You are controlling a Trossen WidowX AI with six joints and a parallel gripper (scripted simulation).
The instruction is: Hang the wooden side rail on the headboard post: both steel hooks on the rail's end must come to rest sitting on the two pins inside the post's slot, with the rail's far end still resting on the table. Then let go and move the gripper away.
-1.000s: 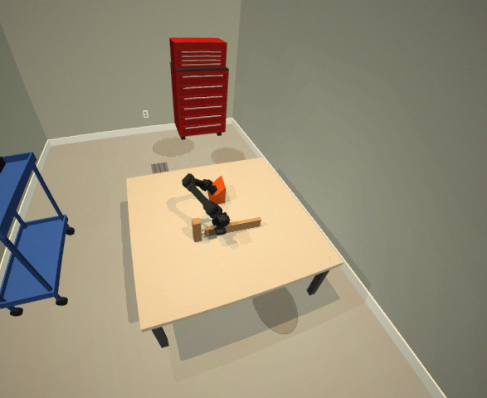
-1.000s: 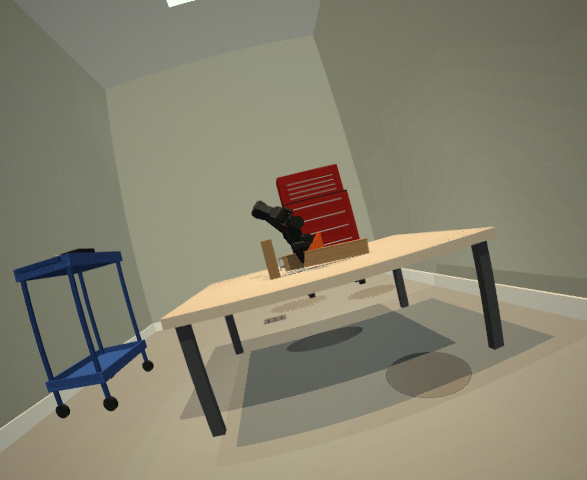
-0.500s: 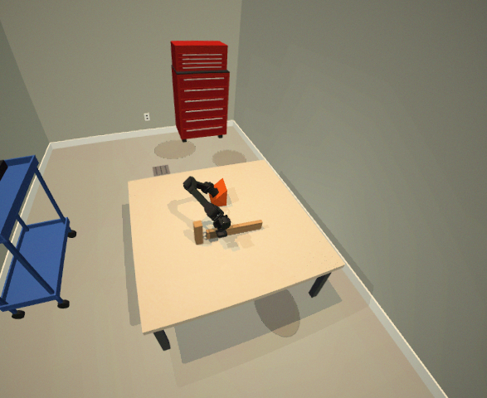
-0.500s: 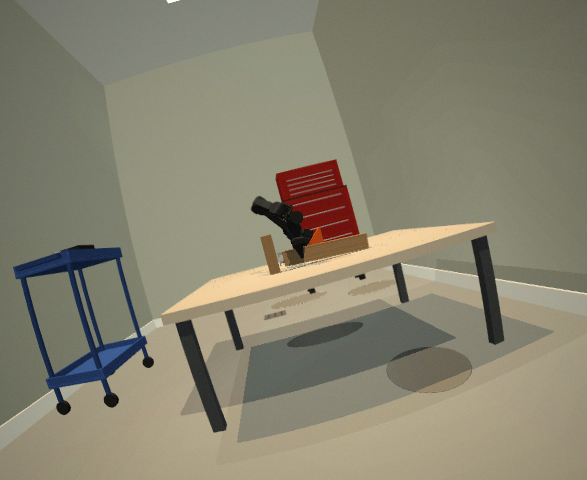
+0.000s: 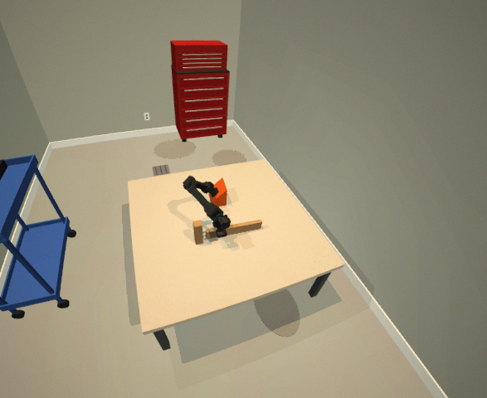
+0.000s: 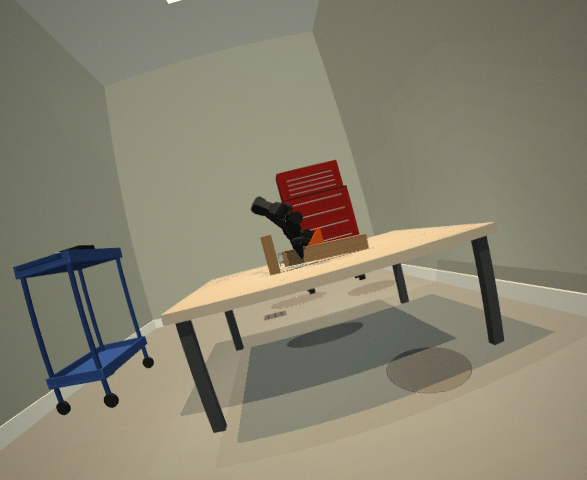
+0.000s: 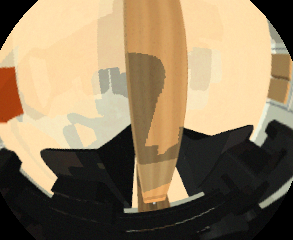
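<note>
The hand (image 5: 221, 233) is clamped on the rail (image 5: 239, 227), gripping it close to the end that faces the post (image 5: 197, 232). From above, the rail runs away from the post toward the counter's (image 5: 235, 283) right side, and the hand sits over the rail just beside the post, with the arm (image 5: 202, 199) reaching in from behind. The rail's near end comes up close to the post; whether the 2 hooks touch the pins cannot be told at this size.

In the exterior view the post (image 6: 270, 254) stands upright on the counter (image 6: 241, 294), and the rail (image 6: 334, 246) stretches to the right of it, slightly raised at the post end where the hand (image 6: 298, 252) holds it. The far end looks to lie on or very near the counter.

In the wrist view the rail (image 7: 154, 94) runs straight up the middle, passing between the 2 dark fingers on either side of it, so it lies lengthwise through the grip.

An orange wedge (image 5: 218, 191) stands behind the post, beside the arm. A red tool chest (image 5: 199, 89) is against the far wall, well apart from the post, and a blue cart (image 5: 16, 231) stands off the counter to the post's left.
</note>
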